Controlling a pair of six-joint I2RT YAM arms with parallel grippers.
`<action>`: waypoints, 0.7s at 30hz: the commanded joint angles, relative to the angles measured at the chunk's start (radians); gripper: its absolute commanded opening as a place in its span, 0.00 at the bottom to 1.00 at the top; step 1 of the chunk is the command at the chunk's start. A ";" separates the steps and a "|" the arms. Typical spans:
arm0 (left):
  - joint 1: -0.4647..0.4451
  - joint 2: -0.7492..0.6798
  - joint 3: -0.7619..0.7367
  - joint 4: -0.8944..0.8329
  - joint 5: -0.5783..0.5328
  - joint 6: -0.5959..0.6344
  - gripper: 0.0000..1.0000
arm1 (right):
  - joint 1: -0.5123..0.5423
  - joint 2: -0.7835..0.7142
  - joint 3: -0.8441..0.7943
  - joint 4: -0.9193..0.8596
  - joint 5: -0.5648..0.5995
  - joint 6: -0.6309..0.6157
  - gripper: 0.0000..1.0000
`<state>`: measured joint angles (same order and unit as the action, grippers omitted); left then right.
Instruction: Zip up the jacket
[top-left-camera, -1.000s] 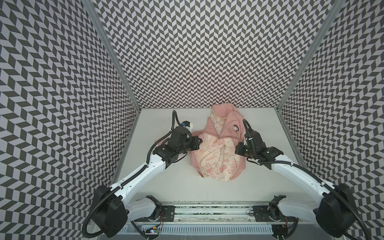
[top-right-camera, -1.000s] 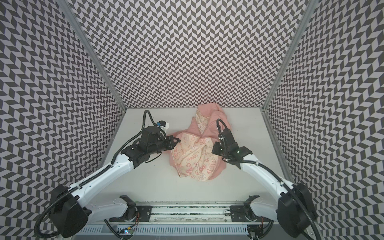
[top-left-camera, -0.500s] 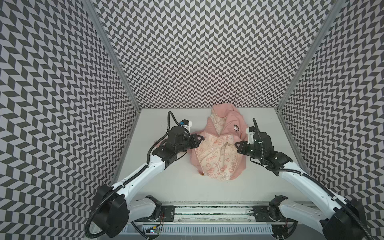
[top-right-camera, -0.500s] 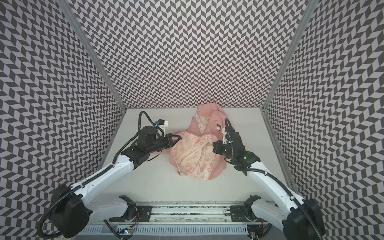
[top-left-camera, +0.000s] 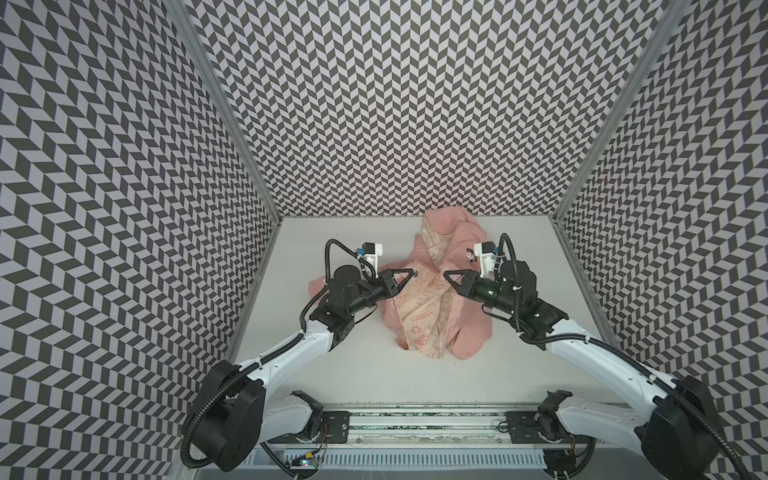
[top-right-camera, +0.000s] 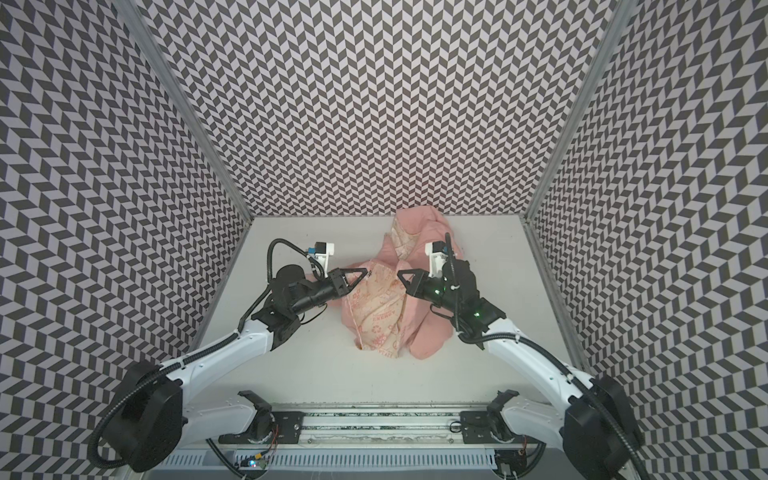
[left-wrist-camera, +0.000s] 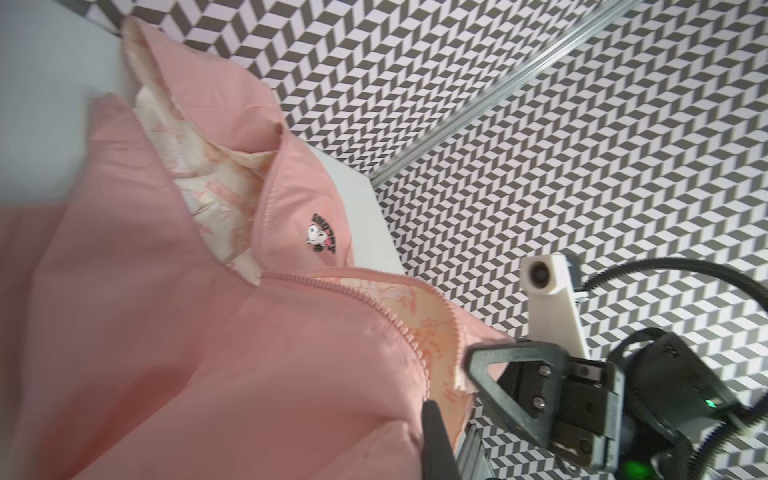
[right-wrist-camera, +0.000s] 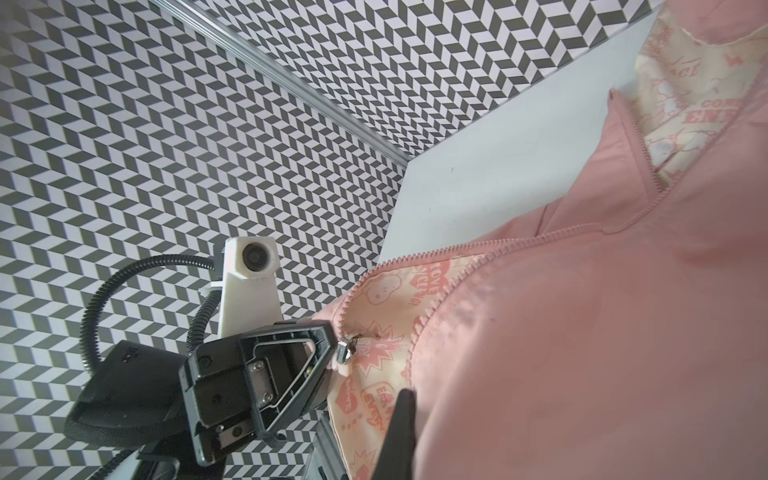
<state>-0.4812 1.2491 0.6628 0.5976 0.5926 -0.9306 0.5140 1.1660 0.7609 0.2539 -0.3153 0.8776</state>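
Chevron walls (top-left-camera: 395, 104) ring the counter (top-left-camera: 374, 374) where the pink jacket (top-left-camera: 469, 332) lies open near the back, left jaws and right jaws each pinching a zipper edge (right-wrist-camera: 436, 253), likely best drawn taut and parallel first.

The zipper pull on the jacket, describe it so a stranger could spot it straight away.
On the white table lies a crumpled pink jacket. In the right wrist view, follow its pink zipper teeth to the left gripper; the zipper pull sits beside its tip, the only shiny metal piece there.
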 joint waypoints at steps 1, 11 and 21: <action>0.003 0.039 0.008 0.271 0.100 -0.129 0.00 | 0.011 -0.003 0.012 0.192 -0.006 0.026 0.00; 0.004 0.172 0.052 0.587 0.157 -0.334 0.00 | 0.014 -0.004 -0.017 0.382 0.026 0.048 0.00; -0.014 0.185 -0.005 0.777 -0.006 -0.418 0.00 | 0.053 0.006 -0.074 0.577 0.163 0.047 0.00</action>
<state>-0.4854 1.4288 0.6682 1.2182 0.6384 -1.2907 0.5495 1.1694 0.6880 0.6624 -0.2092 0.9253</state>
